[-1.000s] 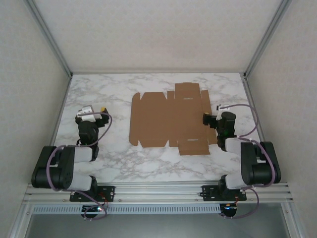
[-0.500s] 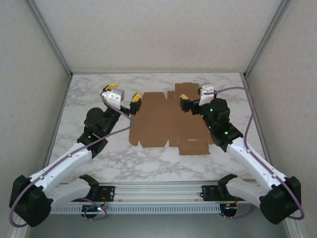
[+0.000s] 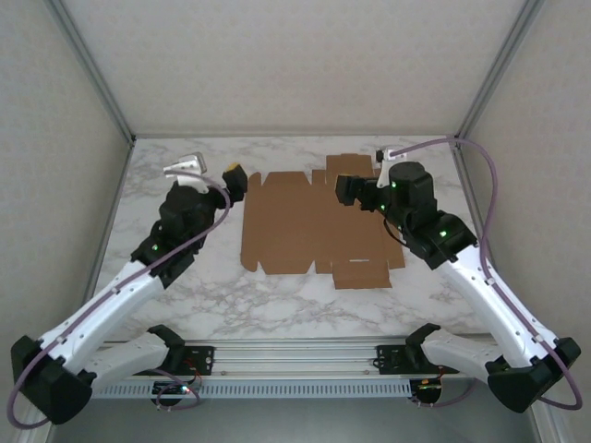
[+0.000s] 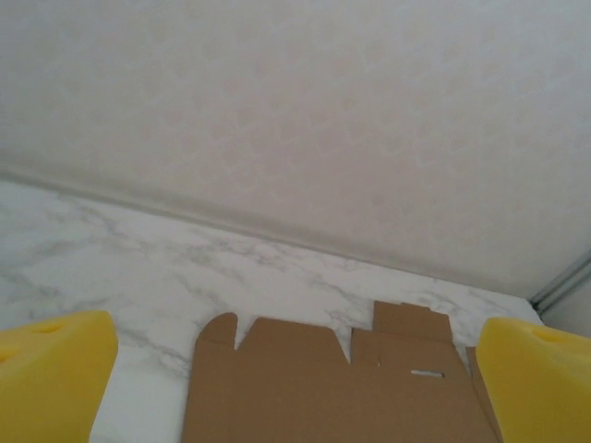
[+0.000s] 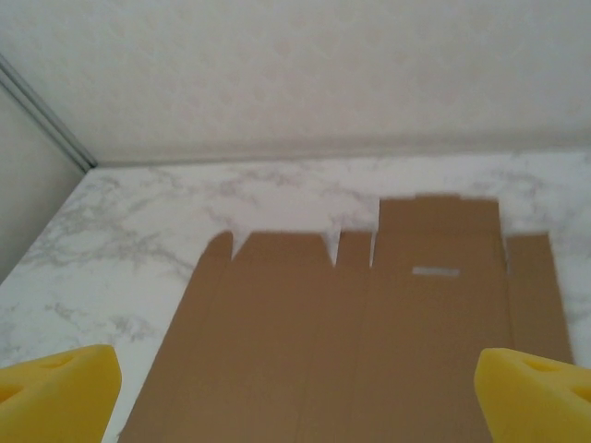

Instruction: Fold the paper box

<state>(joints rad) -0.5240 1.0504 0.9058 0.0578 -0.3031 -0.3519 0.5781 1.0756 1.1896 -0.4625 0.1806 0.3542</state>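
Both spread wide, the left gripper (image 3: pixel 211 172) hovers at centre-left of the overhead view beside the left edge of the paper box (image 3: pixel 309 221), the right gripper (image 3: pixel 364 175) over its upper right part, the flat brown sheet lying mid-frame on the marble table (image 3: pixel 277 305).

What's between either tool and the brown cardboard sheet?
Nothing visible. The flat brown cardboard sheet lies bare on the marble table; the open left tool is beside its left edge, the open right tool above its right part.
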